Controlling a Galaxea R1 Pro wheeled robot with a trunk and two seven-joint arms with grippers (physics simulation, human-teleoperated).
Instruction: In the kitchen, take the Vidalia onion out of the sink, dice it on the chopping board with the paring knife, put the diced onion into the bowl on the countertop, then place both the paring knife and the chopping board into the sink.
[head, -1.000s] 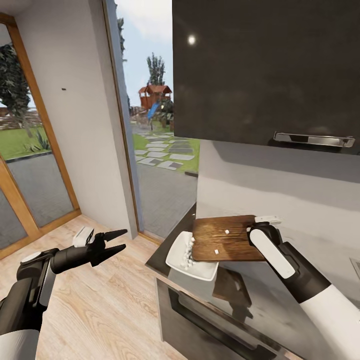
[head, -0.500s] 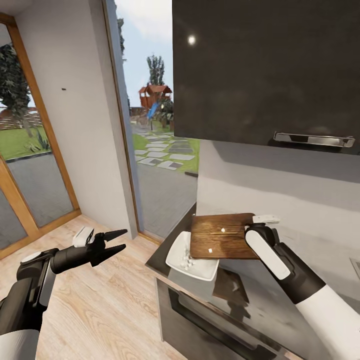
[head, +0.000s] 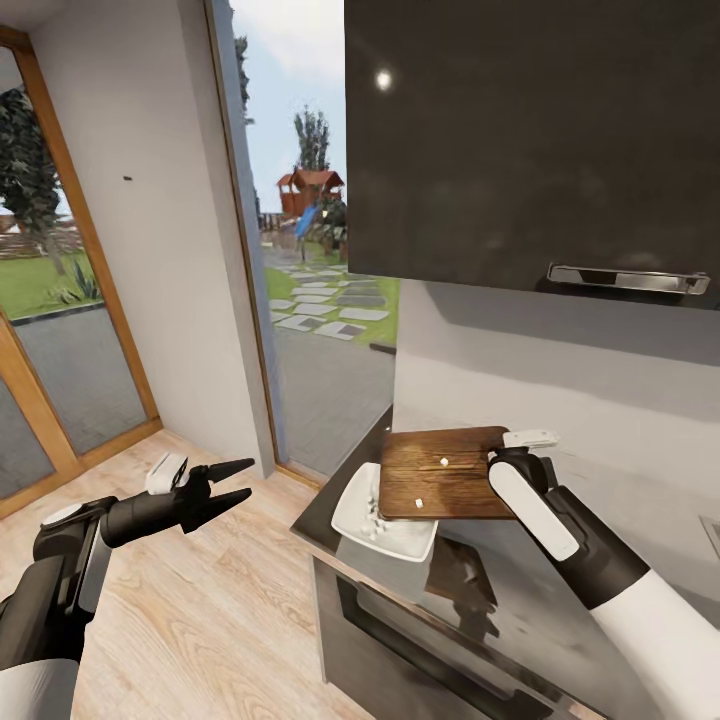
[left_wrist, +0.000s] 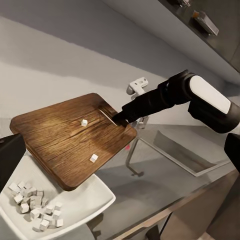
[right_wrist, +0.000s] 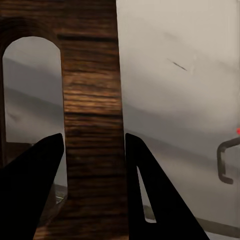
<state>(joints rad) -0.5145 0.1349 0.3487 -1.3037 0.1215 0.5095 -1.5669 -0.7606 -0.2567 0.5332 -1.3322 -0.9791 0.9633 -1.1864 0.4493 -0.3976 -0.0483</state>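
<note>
1. Step in hand, by my reading: tipping the diced onion off the dark brown wood-grain rectangular chopping board (head: 445, 473) into the white squarish shallow bowl (head: 385, 525).
2. Right gripper (right_wrist: 92, 165): both dark fingers are clamped on the bar of wood beside the board's slot handle, at the end nearest the pale grey backsplash (head: 600, 380). The board is held clear of the glossy grey countertop (left_wrist: 165, 175), tilted, its low far end over the bowl.
3. Left gripper (head: 232, 480): fingers parted, holding nothing, out over the light wood floor (head: 200, 620), well apart from the counter.
4. Small white onion cubes (left_wrist: 36, 207) lie heaped in the bowl. Two cubes rest on the board face: one near the middle (left_wrist: 84, 122), one near the low edge (left_wrist: 93, 158).
5. Bowl sits at the counter's end; stainless-steel sink basin (left_wrist: 182, 152) lies on the other side of the board, past the right arm.
6. Next move, as judged: steepen the tilt or shake so the last two cubes slide into the bowl, not past its rim. After that the board goes to the sink.
7. Paring knife: cannot locate it.
</note>
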